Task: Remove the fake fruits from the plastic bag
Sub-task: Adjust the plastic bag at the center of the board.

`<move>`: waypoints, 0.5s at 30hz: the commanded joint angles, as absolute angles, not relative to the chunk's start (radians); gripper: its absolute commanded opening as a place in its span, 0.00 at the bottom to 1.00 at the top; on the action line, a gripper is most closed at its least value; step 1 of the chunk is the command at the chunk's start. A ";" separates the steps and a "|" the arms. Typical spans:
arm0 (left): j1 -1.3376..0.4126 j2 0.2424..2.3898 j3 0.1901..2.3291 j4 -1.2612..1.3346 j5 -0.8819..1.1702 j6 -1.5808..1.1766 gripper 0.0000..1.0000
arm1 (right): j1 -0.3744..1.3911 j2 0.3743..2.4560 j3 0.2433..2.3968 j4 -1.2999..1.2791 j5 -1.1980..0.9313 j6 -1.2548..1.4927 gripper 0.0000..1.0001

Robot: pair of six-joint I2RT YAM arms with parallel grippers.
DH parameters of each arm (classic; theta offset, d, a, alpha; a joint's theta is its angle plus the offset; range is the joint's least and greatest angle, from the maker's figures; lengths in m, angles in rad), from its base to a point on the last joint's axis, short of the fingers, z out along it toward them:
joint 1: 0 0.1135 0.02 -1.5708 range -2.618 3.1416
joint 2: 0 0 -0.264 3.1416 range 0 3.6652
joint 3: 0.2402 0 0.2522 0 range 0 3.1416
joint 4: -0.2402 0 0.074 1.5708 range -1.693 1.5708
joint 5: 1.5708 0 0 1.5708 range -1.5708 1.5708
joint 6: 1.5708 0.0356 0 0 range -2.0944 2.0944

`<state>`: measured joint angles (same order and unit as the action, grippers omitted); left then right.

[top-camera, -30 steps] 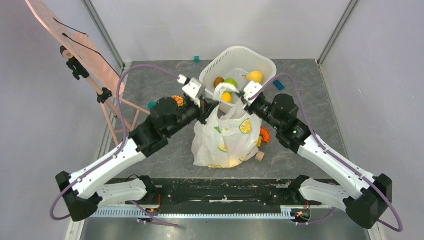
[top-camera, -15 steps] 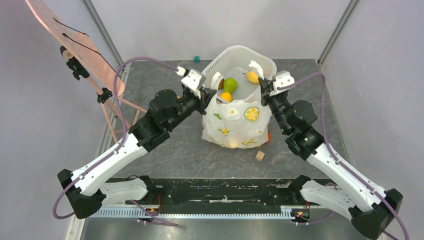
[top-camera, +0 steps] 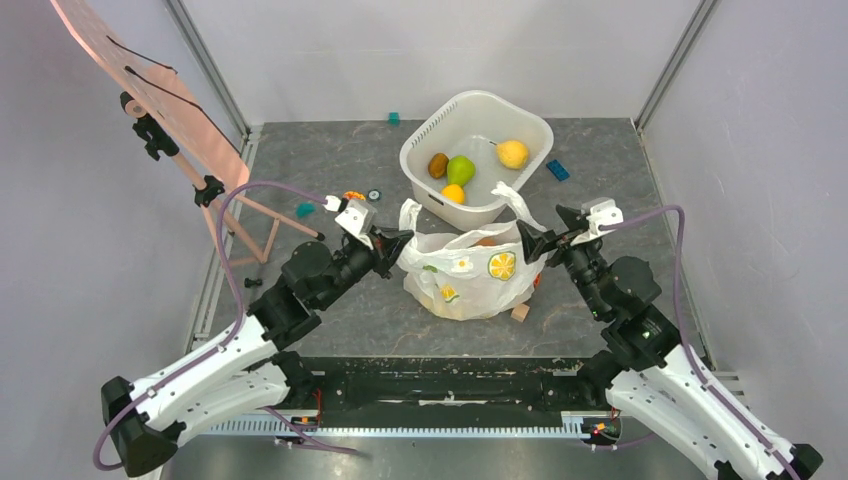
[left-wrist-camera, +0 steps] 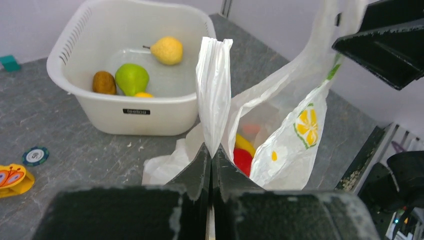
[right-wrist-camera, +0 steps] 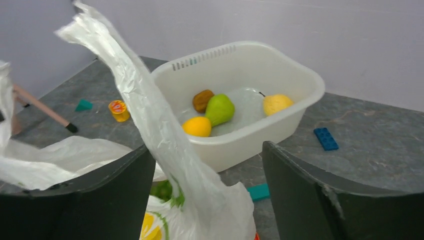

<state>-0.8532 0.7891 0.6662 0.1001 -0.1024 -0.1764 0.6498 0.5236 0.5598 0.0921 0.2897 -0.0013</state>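
Four fruits in the white tub (top-camera: 425,128): a brown one (top-camera: 438,164), a green pear (top-camera: 460,168), an orange one (top-camera: 453,193), a yellow pear (top-camera: 512,153). The bag (top-camera: 470,280) sits on the table (top-camera: 330,170) just in front of the tub, mouth gaping. Left gripper (left-wrist-camera: 210,150) clamped on one bag handle (left-wrist-camera: 214,85), which stands upright. Right gripper (top-camera: 528,242) has its fingers spread wide. The other handle (right-wrist-camera: 145,100) rises between them, unpinched. Inside the bag: a red fruit (left-wrist-camera: 243,161), with a yellow fruit (left-wrist-camera: 244,144) touching above it.

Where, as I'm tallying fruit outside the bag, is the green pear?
Top view: the green pear sits inside the white tub at far centre, beside the brown fruit, behind the bag.
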 commanded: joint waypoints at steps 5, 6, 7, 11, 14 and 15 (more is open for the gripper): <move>-0.851 0.770 0.669 0.220 -0.065 -0.247 0.04 | 0.650 0.623 0.950 -0.180 -0.064 0.058 0.83; -0.851 0.773 0.670 0.226 -0.066 -0.250 0.04 | 0.650 0.650 0.996 -0.202 -0.071 0.076 0.80; -0.851 0.775 0.671 0.229 -0.066 -0.252 0.04 | 0.650 0.676 1.053 -0.224 -0.071 0.098 0.78; -0.851 0.789 0.677 0.233 -0.062 -0.257 0.03 | 0.651 0.850 1.296 -0.360 -0.047 0.149 0.67; -0.851 0.793 0.680 0.232 -0.060 -0.264 0.02 | 0.651 1.026 1.512 -0.495 -0.042 0.182 0.45; -0.851 0.792 0.678 0.231 -0.062 -0.266 0.02 | 0.650 1.081 1.561 -0.528 -0.055 0.190 0.34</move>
<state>-0.8532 0.7910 0.6662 0.1799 -0.0715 -0.2054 0.6506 0.9035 1.3842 -0.3405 -0.0238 0.1272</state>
